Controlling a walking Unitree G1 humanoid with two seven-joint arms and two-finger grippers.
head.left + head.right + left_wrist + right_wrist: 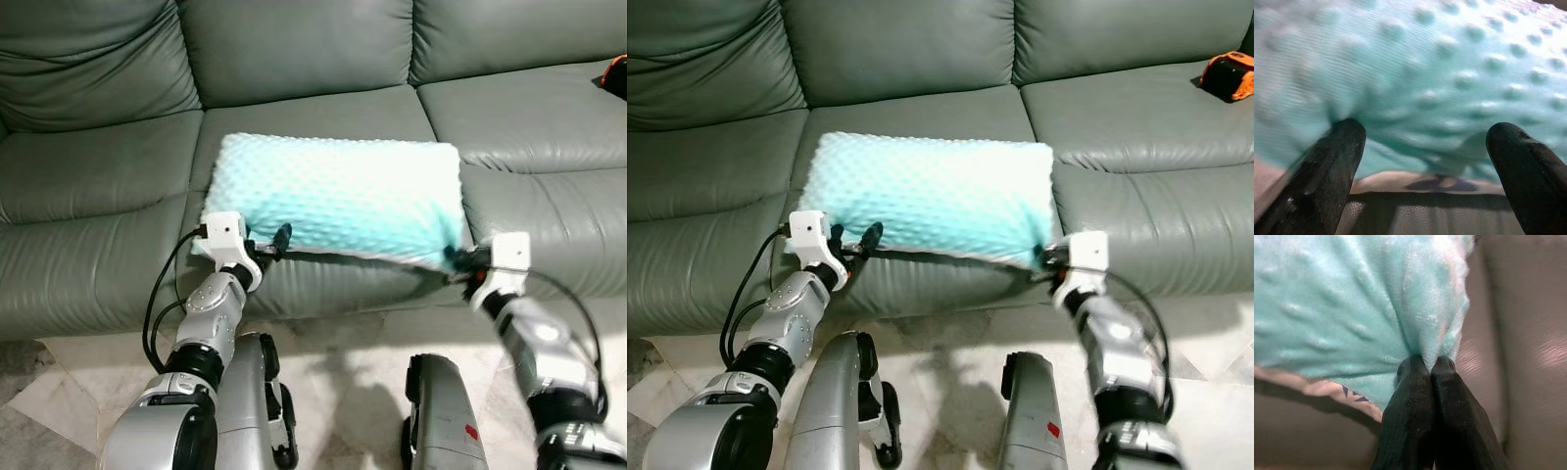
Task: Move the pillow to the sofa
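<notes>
A teal dotted pillow [338,196] lies across the front of the grey-green leather sofa's [98,176] middle seat, its near edge over the seat's front. My right gripper [456,259] is shut on the pillow's near right corner, and the right wrist view shows the fabric pinched between the closed fingertips [1418,364]. My left gripper [272,243] is at the near left corner. Its fingers [1344,142] stand wide apart and open in the left wrist view, with the pillow [1425,73] just beyond their tips.
An orange and black object [1229,73] rests on the right seat cushion at the far right. The sofa's left seat [88,255] is bare. Pale marble floor [343,338] runs under the sofa front, where my own legs [441,411] stand.
</notes>
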